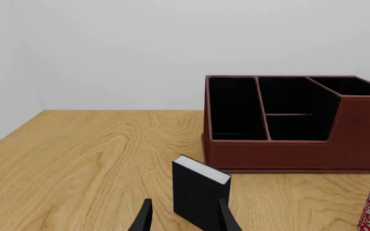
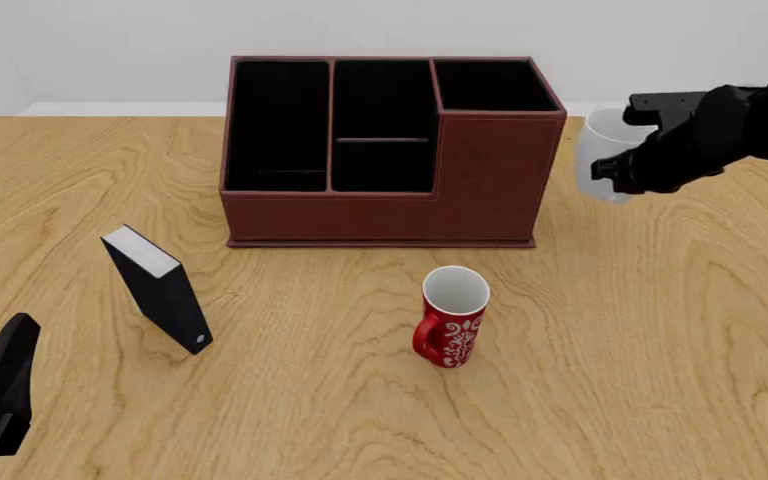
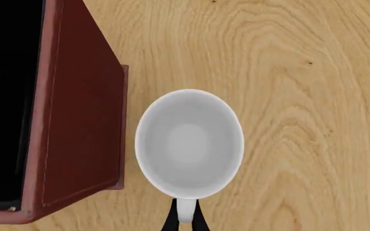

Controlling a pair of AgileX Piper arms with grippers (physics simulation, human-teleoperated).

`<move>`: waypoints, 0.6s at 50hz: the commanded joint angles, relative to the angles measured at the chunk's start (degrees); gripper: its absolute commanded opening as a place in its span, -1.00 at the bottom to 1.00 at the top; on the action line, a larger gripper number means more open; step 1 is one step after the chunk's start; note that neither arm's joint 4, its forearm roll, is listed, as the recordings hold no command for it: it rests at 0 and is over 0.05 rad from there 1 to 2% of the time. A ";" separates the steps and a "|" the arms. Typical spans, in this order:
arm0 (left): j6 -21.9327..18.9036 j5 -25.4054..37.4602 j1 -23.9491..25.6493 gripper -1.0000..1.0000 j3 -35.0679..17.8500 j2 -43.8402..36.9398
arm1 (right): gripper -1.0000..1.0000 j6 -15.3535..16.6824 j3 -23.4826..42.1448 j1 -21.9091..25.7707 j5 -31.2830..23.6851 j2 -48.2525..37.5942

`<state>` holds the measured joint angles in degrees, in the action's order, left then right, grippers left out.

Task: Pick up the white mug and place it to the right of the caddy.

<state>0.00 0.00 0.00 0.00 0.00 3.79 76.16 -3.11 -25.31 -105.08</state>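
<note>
Gripping white mug, right hand, beside caddy

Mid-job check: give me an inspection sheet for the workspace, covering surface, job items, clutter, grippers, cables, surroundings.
Surface: wooden table, light grain, no spills seen.
White mug: upright, mouth up and empty, gripped by its handle just right of the caddy; whether it touches the table cannot be told.
Caddy: upright at the table's far middle, compartments empty.
Clutter: red mug upright in front of the caddy; black box standing on the left.
Right gripper: shut on the white mug's handle.
Left gripper: open, low at the near left, pointing at the black box.
Cables: nothing seen.
Surroundings: plain pale wall behind the table.
</note>
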 commanded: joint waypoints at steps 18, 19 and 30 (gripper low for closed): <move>0.00 0.00 0.00 1.00 0.00 0.00 | -1.00 -0.73 -0.80 1.19 2.71 -2.72; 0.00 0.00 0.00 1.00 0.00 0.00 | -1.00 -0.71 -0.93 1.25 2.84 -2.71; 0.00 0.00 0.00 1.00 0.00 0.00 | -1.00 -0.60 -1.10 1.96 3.57 -3.89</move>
<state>0.00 0.00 0.00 0.00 0.00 3.60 75.03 -1.66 -22.48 -108.24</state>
